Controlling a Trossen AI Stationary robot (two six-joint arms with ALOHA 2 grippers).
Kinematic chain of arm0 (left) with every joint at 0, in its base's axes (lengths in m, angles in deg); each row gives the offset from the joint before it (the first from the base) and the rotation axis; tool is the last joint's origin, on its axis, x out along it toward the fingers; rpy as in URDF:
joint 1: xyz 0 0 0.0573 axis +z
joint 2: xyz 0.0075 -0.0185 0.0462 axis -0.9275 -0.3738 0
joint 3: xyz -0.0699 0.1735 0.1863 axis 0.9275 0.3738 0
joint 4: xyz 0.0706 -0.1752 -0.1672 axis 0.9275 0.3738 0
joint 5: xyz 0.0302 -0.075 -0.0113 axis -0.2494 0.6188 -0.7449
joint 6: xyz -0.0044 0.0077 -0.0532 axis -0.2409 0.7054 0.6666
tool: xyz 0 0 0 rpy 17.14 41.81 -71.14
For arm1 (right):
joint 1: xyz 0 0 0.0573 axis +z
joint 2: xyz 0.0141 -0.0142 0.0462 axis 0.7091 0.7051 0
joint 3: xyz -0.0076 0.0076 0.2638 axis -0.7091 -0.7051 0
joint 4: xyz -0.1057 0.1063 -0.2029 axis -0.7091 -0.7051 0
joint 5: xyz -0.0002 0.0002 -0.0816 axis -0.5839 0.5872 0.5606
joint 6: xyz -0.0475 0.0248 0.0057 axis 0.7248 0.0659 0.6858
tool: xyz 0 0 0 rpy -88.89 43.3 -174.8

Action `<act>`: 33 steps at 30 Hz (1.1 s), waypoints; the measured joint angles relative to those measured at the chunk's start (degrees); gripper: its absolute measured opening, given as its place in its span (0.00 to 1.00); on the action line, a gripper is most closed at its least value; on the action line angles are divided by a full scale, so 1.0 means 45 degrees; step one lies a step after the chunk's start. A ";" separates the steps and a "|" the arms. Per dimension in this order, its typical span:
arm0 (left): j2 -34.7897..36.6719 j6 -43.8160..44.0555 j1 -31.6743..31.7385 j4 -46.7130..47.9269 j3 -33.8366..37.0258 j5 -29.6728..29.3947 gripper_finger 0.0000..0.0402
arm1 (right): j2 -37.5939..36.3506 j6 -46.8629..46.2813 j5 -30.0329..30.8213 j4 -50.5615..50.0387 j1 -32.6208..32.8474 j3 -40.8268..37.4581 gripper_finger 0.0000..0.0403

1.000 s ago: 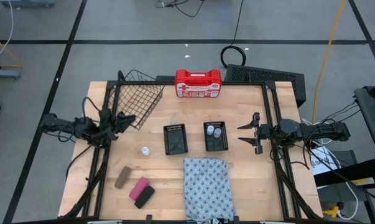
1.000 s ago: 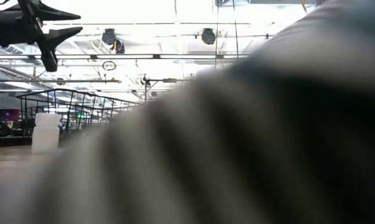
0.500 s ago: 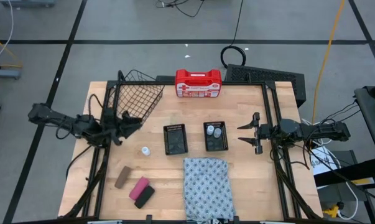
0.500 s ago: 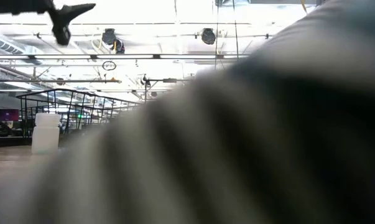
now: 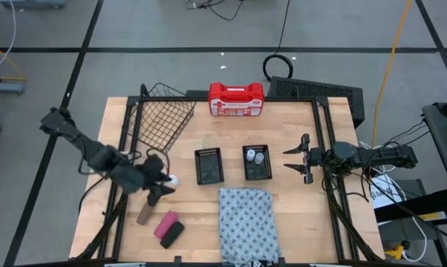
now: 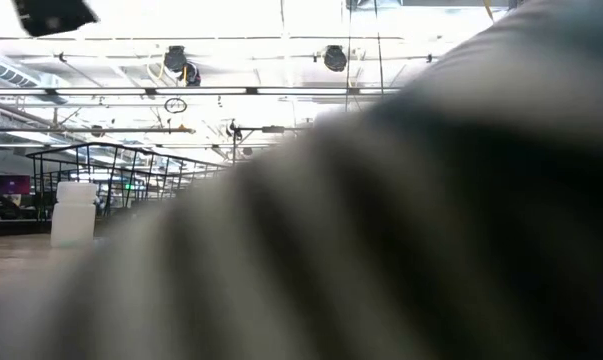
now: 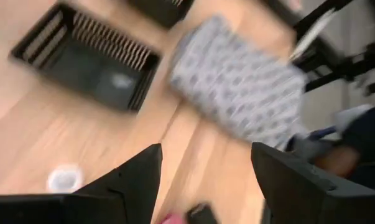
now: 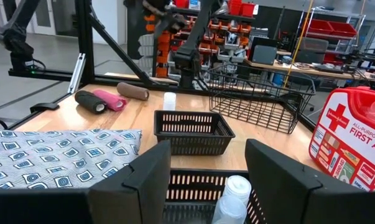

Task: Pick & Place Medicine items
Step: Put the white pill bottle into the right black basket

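Nearby, pink block (image 5: 165,223) lies diagonal, beside black block (image 5: 172,235).

A blurred grey striped mass (image 6: 401,230) is filling most of the low view, leaving a strip of table, a white bottle and the wire basket in sight at the left. In that view a dark corner of an arm (image 6: 51,14) is showing, cut off by the top edge. The left wrist view is smeared: a black tray (image 7: 87,59), a patterned cloth (image 7: 243,87) and a small white bottle (image 7: 64,179) are losing their outlines, and a pink block (image 7: 171,219) is getting cut off at the bottom edge.
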 joint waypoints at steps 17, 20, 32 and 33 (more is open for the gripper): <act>-0.2987 0.6639 -0.2391 0.1094 0.2205 -0.1678 0.54 | 0.0000 -0.0002 -0.0002 0.0005 0.0000 0.0005 0.49; -0.3649 0.6957 -0.2396 0.1044 0.2580 -0.1390 0.52 | 0.0000 0.0001 -0.0002 0.0000 0.0000 0.0005 0.49; -0.6454 0.6472 -0.2353 0.0268 0.2838 -0.0830 0.53 | 0.0000 -0.0002 -0.0002 0.0005 0.0000 0.0005 0.49; -0.6729 0.6360 -0.2326 0.0073 0.2838 -0.0950 0.53 | 0.0000 -0.0002 -0.0002 0.0005 0.0000 0.0005 0.49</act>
